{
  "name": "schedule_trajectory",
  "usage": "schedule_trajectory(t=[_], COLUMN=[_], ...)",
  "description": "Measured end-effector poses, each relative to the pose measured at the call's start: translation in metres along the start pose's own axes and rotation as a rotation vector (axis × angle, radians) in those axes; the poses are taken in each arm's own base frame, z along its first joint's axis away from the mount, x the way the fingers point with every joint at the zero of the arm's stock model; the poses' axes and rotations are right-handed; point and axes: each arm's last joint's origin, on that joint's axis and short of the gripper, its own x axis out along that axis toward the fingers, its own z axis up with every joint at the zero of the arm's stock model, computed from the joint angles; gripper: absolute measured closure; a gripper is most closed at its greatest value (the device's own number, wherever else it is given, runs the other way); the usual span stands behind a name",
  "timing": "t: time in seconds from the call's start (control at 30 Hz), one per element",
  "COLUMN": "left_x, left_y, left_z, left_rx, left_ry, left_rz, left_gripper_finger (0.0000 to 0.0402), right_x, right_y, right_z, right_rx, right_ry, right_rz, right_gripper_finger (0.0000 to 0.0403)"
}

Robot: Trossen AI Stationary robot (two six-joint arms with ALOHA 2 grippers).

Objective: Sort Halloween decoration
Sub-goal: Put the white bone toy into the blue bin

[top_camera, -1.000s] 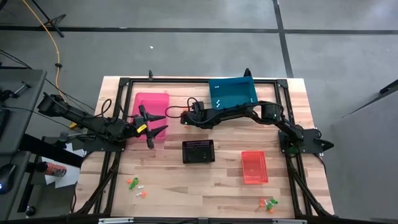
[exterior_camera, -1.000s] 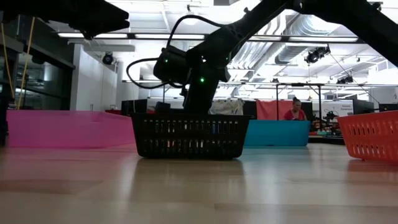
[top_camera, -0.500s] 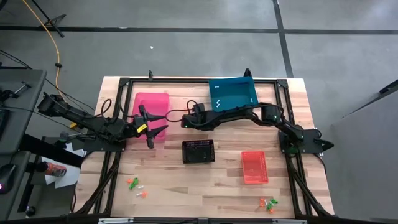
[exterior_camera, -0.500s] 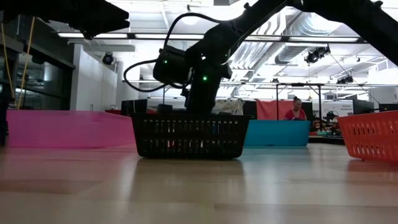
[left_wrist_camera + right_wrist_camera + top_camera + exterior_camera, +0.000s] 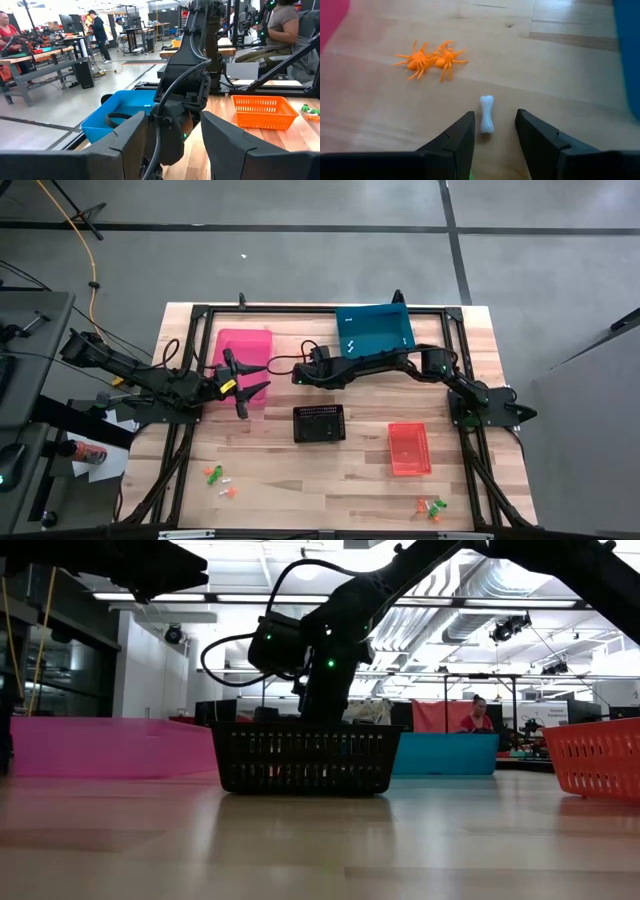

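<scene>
In the right wrist view a small white bone [image 5: 486, 114] lies flat on the wooden table, lengthwise between the fingertips of my open right gripper [image 5: 494, 131]; the fingers stand on either side of it and touch nothing. Two orange spiders [image 5: 431, 60] lie side by side on the table just beyond the bone. My right gripper [image 5: 299, 376] reaches out between the pink bin [image 5: 245, 345] and the blue bin [image 5: 374, 328], slanting down. My left gripper [image 5: 246, 386] hangs open at the pink bin's near right corner, holding nothing.
A black bin [image 5: 319, 423] stands mid-table and a red bin [image 5: 408, 448] to its right. More trinkets lie near the front edge at the left [image 5: 218, 477] and right [image 5: 432, 506]. White pieces lie in the blue bin [image 5: 350, 345]. People work beyond the table.
My right gripper has tipped a little and edged slightly toward the front edge, then held still; its fingers stay equally open. My left arm has not moved.
</scene>
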Motion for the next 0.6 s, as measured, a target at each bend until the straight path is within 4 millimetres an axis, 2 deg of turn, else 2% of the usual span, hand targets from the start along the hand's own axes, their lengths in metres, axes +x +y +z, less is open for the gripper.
schedule_trajectory(t=[0.33,0.6], left_x=[0.000,0.000], left_y=[0.000,0.000], left_z=[0.000,0.000], left_rx=[-0.001,-0.001], left_ry=[0.000,0.000], left_rz=[0.000,0.000], left_gripper_finger=[0.0227,0.0227], right_x=[0.000,-0.008], right_y=[0.000,0.004], right_z=[0.000,-0.013], right_rx=[-0.014,-0.063], right_ry=[-0.001,-0.021], right_rz=[0.001,-0.005], right_gripper_finger=[0.0258,0.0258])
